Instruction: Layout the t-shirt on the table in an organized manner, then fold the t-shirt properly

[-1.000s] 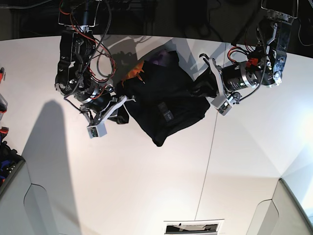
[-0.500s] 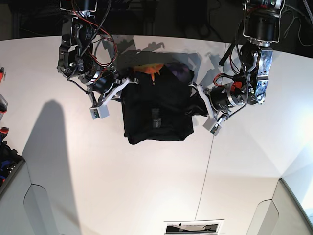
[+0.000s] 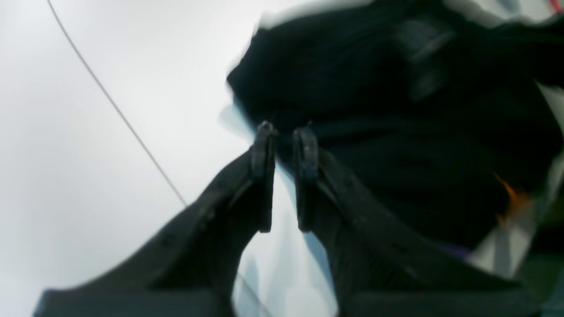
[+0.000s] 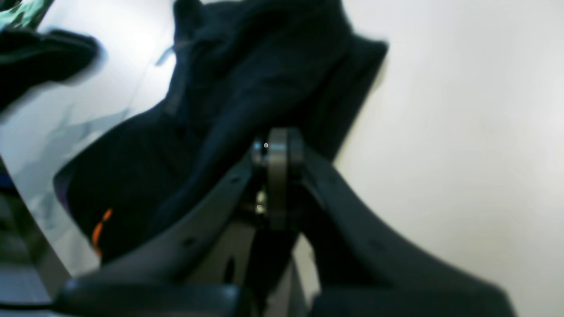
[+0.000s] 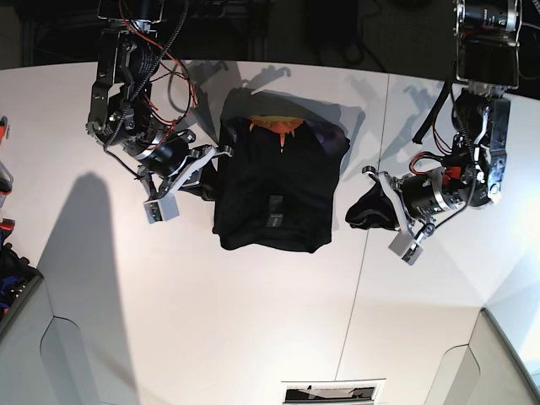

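Tabletop [image 5: 253, 329]: white surface is carrying everything, with a thin dark seam [image 5: 364, 245] running across it just beside the shirt's edge on the left arm's side
T-shirt [image 5: 274, 190]: black cloth is lying folded in a fairly neat rectangle toward the far middle of the tabletop, collar print at the far end, long axis running far to near, between the two arms
Left hand [image 3: 284, 147]: fingers are standing slightly parted at the shirt's edge in the wrist view; in the base view white table is showing between the shirt and this hand's dark fingers, so it is holding nothing
Right hand [image 4: 277, 149]: fingers are pressed together, black cloth is lying right against them; whether any fabric is caught between them I cannot tell
Key relation: shirt is sitting between both hands, each at an opposite side edge, and is already folded, so it is needing no spreading
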